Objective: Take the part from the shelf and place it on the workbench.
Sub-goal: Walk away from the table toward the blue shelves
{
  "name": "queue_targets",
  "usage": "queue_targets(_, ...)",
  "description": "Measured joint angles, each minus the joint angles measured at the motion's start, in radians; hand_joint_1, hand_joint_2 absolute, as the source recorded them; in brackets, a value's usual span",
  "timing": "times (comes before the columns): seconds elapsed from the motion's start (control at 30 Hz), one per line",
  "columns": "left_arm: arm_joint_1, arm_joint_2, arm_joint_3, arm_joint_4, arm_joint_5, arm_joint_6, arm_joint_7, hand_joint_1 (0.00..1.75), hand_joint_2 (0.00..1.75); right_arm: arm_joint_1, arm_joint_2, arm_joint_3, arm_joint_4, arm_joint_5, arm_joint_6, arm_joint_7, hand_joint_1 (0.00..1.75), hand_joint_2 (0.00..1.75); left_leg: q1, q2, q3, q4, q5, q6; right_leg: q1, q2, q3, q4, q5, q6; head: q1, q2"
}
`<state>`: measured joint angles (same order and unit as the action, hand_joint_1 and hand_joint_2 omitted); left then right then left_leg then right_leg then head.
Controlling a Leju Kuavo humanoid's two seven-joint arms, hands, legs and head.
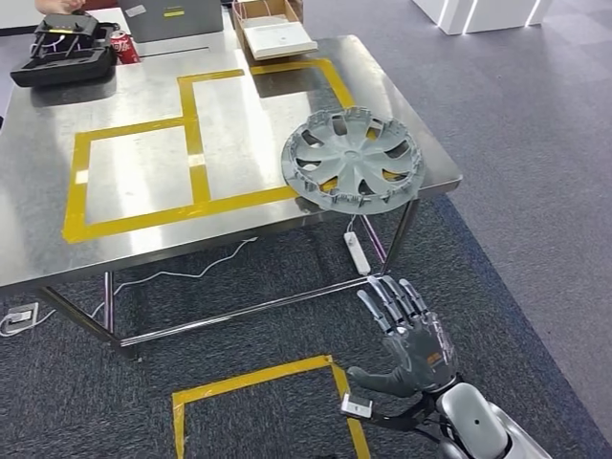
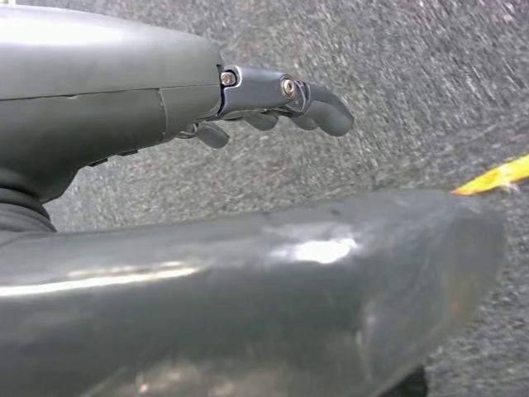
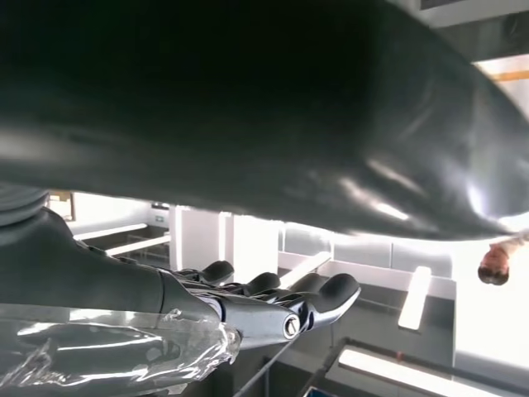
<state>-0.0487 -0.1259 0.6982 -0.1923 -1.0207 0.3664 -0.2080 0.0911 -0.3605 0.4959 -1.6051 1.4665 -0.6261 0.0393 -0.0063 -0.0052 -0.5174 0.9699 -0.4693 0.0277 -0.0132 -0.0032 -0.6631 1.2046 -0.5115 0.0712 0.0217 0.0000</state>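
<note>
R robot hand (image 1: 413, 346) empty, fingers spread – grey spoked part (image 1: 352, 157) overhangs workbench (image 1: 137, 172) edge.

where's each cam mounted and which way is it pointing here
Head view: high on the body, looking forward and down at the steel workbench with the grey plastic wheel cover at its near right corner; the right hand is open below the table edge.
Left wrist view: behind the left hand, facing dark carpet; yellow floor tape at the edge.
Right wrist view: behind the right hand, tilted up toward ceiling lights; its fingers show.
Shared: head and right wrist views both show the right hand.
</note>
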Motion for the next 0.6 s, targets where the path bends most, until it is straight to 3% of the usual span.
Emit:
queue_targets(0.07,0.000,0.000,0.000,0.000,-0.002,0.003,0.000,0.00,0.00,-0.001,0.000,0.001,0.000,-0.002,0.000,0.000,0.00,0.00,-0.003,0.000,-0.005,0.001,0.004,-0.004,0.006,0.000,0.093,-0.145,0.035,-0.013,0.000,0.000)
queue_targets(0.13,-0.001,0.000,0.000,0.000,-0.003,0.004,0.000,0.00,0.00,-0.002,0.001,0.002,0.001,-0.003,0.000,0.000,0.00,0.00,-0.008,0.000,-0.012,0.006,0.007,-0.004,0.009,0.001,0.132,-0.213,0.043,-0.017,-0.001,0.000)
queue_targets(0.23,-0.002,0.001,0.001,0.000,-0.005,0.005,0.000,0.00,0.00,0.000,0.002,0.006,0.002,-0.005,0.001,0.000,0.00,0.00,-0.008,0.000,-0.022,0.007,0.017,0.001,0.011,0.002,0.125,-0.216,0.052,-0.019,-0.002,0.000)
queue_targets(0.43,-0.002,-0.001,0.001,0.000,-0.012,0.008,0.002,0.00,0.00,-0.001,0.005,0.012,0.011,-0.019,0.008,-0.002,0.00,0.00,-0.001,0.000,-0.034,0.001,0.031,-0.019,0.019,0.001,0.110,-0.214,0.062,-0.033,-0.002,0.000)
queue_targets(0.6,-0.002,0.000,0.001,0.000,-0.012,0.008,0.012,0.00,0.00,0.001,0.017,0.021,0.024,-0.035,0.006,-0.004,0.00,0.00,-0.004,0.000,-0.045,0.007,0.034,-0.012,0.015,0.001,0.103,-0.215,0.070,-0.025,-0.002,0.000)
